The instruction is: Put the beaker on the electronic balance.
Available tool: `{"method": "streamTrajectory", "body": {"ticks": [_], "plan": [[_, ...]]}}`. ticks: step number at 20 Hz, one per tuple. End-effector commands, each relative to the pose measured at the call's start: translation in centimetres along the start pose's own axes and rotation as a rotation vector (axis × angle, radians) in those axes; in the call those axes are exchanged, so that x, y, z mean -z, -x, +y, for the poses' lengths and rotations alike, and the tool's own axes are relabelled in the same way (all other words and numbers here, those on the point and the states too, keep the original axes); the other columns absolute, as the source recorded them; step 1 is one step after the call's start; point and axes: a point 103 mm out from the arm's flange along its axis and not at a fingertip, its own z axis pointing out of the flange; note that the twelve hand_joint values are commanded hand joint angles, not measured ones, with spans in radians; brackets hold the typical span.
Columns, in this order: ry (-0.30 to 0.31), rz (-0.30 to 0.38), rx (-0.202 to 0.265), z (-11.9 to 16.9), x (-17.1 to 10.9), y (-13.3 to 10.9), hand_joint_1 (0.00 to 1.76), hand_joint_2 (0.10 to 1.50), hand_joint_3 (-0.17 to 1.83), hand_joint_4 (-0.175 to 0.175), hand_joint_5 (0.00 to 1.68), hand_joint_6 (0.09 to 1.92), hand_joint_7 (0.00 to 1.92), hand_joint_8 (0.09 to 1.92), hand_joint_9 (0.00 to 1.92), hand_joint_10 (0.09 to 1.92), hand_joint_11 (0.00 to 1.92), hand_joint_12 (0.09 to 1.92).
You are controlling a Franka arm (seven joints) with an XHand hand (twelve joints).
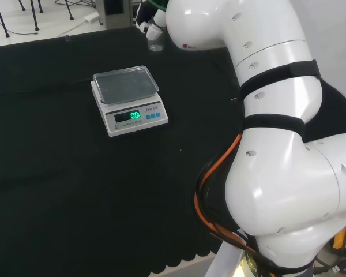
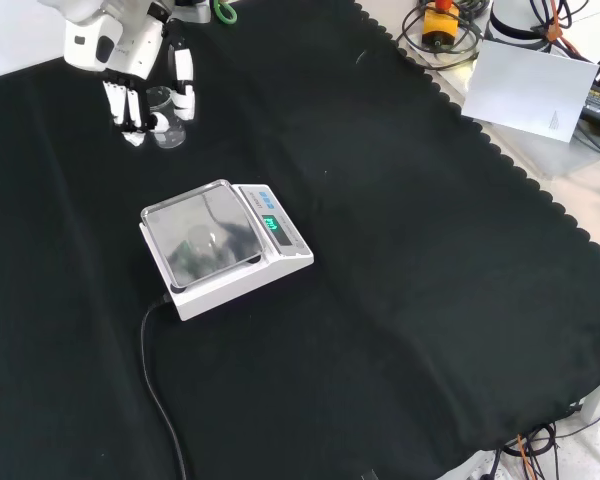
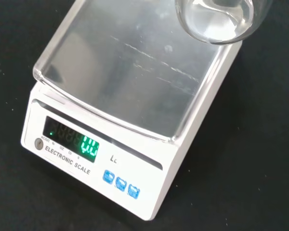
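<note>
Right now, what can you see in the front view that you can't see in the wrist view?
The front view has the robot hand with its fingers curled round the clear beaker, away from the balance near the far edge of the black cloth. It also has the balance's black cable and a sheet of white paper beyond the cloth. The wrist view has the blue buttons up close and the beaker's round bottom. Both have the electronic balance, its empty shiny pan and its lit green display.

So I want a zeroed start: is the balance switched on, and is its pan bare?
On: the balance shows lit green digits. Its pan is bare; the hand holds the beaker away.
</note>
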Motion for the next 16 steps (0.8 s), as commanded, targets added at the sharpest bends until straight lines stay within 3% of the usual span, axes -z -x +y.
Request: {"method": "streamTrajectory", "body": {"ticks": [1, 6, 16], "plan": [[-0.017, -0.021, 0.067, 1.6, -0.8, -2.1, 1.54, 1.18, 0.0, -0.175, 0.7, 1.4, 0.58, 1.21, 0.64, 1.46, 0.8, 1.36], [-0.027, -0.028, 0.097, 2.5, -1.2, -3.2, 1.54, 1.18, 0.0, -0.175, 0.7, 1.4, 0.58, 1.21, 0.64, 1.46, 0.8, 1.36], [-0.039, -0.033, 0.116, 3.9, -1.5, -3.6, 1.54, 1.18, 0.0, -0.175, 0.7, 1.4, 0.59, 1.21, 0.64, 1.46, 0.8, 1.36]]}}
